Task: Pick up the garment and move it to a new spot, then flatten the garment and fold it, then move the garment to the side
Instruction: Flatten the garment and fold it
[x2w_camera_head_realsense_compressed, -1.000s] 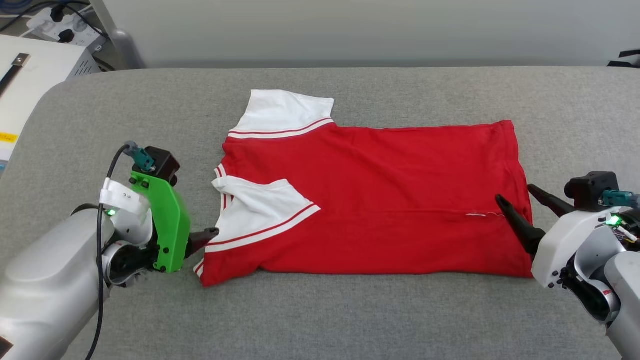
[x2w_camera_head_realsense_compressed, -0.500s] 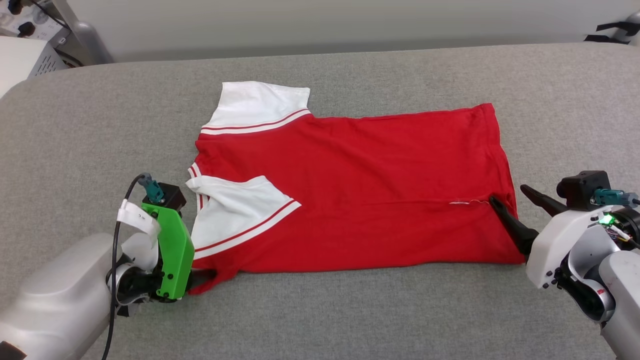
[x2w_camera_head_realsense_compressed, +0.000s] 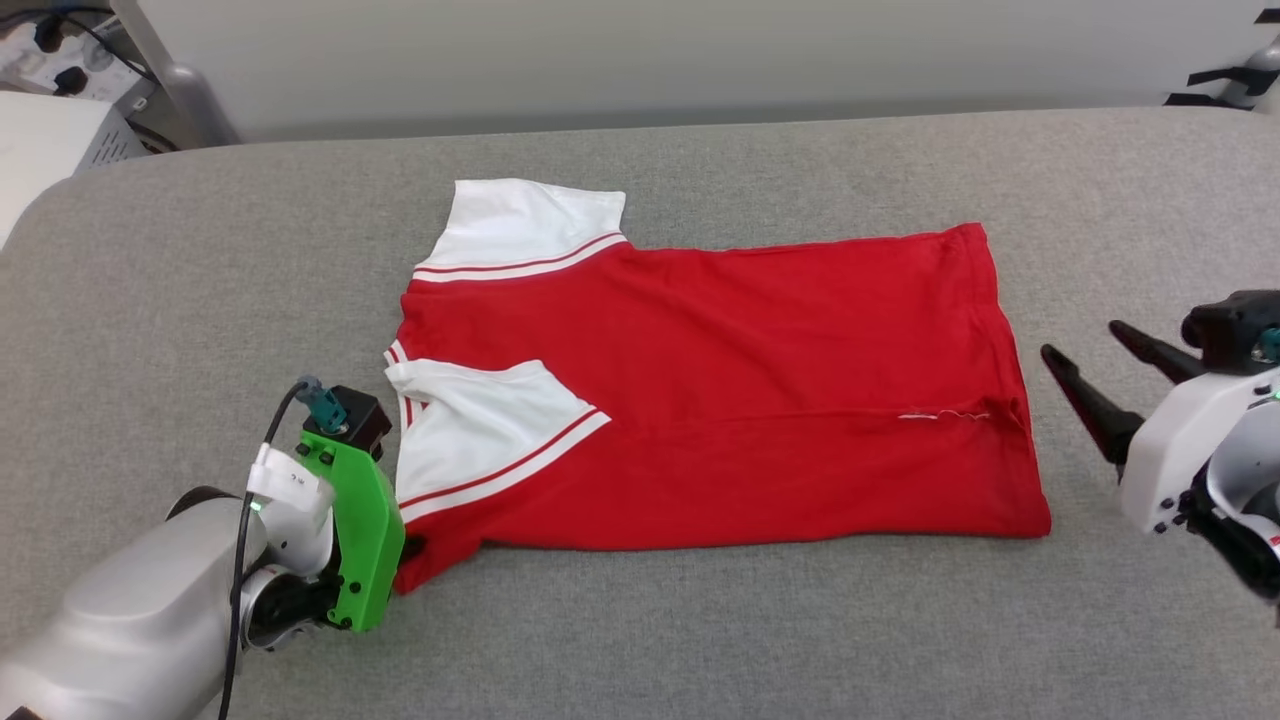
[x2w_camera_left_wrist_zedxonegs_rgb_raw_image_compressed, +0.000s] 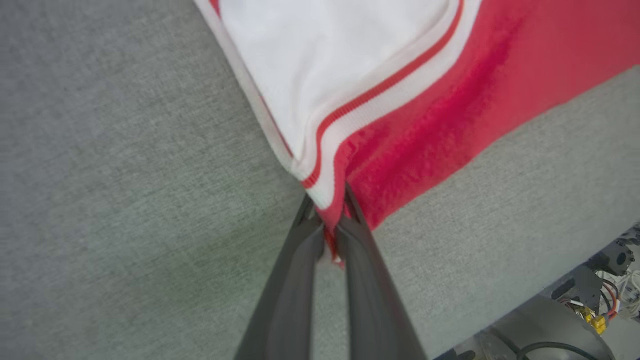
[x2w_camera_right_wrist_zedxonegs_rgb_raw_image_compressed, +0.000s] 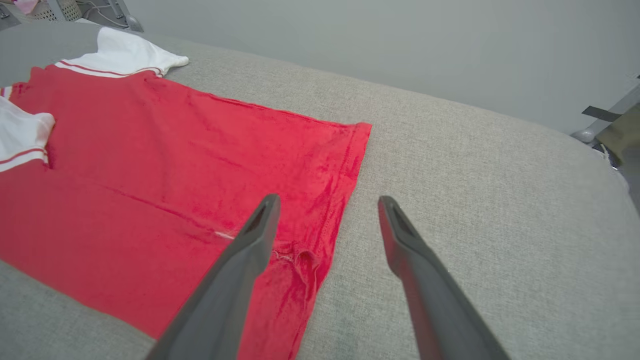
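Garment (x2w_camera_head_realsense_compressed: 720, 400) lies flat on the grey bench (x2w_camera_head_realsense_compressed: 700, 630), collar end to robot's L, hem (x2w_camera_head_realsense_compressed: 1000, 380) to its R. Near sleeve (x2w_camera_head_realsense_compressed: 480, 430) is folded in over the red body. Far sleeve (x2w_camera_head_realsense_compressed: 530, 225) sticks out at the far L.

L jaws: shut, pinching the garment's near-L corner low on the bench, w/ striped trim & red cloth caught between the fingers (x2w_camera_left_wrist_zedxonegs_rgb_raw_image_compressed: 287, 280). R jaws: wide open, nothing held, just off the hem's middle, clear of the cloth.

Step in hand, prob.: take both near corners for the next fold. To do it well:
- R jaws should come down on the hem corner by the loose white stitching (x2w_camera_head_realsense_compressed: 945, 415) & bite all layers, not just the top one.
- Then lift both ends together at the same height, edge fairly taut so the middle doesn't sag, & lay it over evenly.
- L grip looks thin, right at the tips, so no jerks or the cloth may slip out.
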